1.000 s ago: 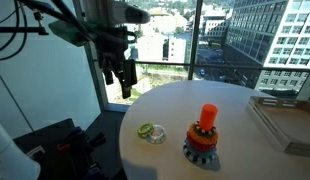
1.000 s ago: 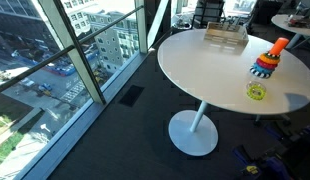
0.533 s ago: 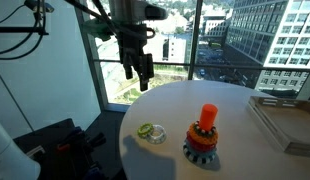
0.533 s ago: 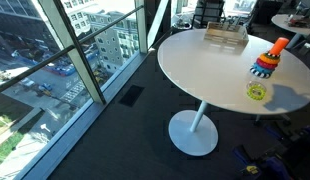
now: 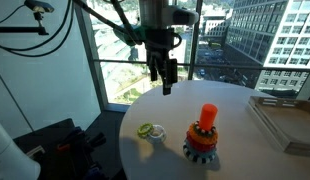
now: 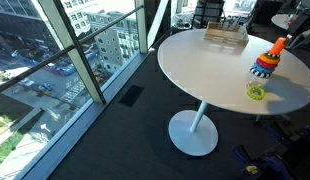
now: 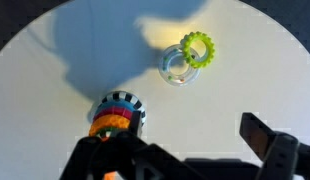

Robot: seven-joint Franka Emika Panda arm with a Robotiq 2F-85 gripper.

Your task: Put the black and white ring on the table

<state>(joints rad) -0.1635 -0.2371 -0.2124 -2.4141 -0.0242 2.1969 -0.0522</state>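
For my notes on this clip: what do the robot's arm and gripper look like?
The gripper is black and blocky, ending in two slim dark fingers. The arm above it is backlit and in shade, so its real colour is unclear. Thin black cables loop alongside it. No markings are legible.

The round white table is carrying a few things. A stacking toy is standing near its front edge. A yellow-green ring is lying to the toy's left, touching a clear ring. A flat tray is sitting at the far right.
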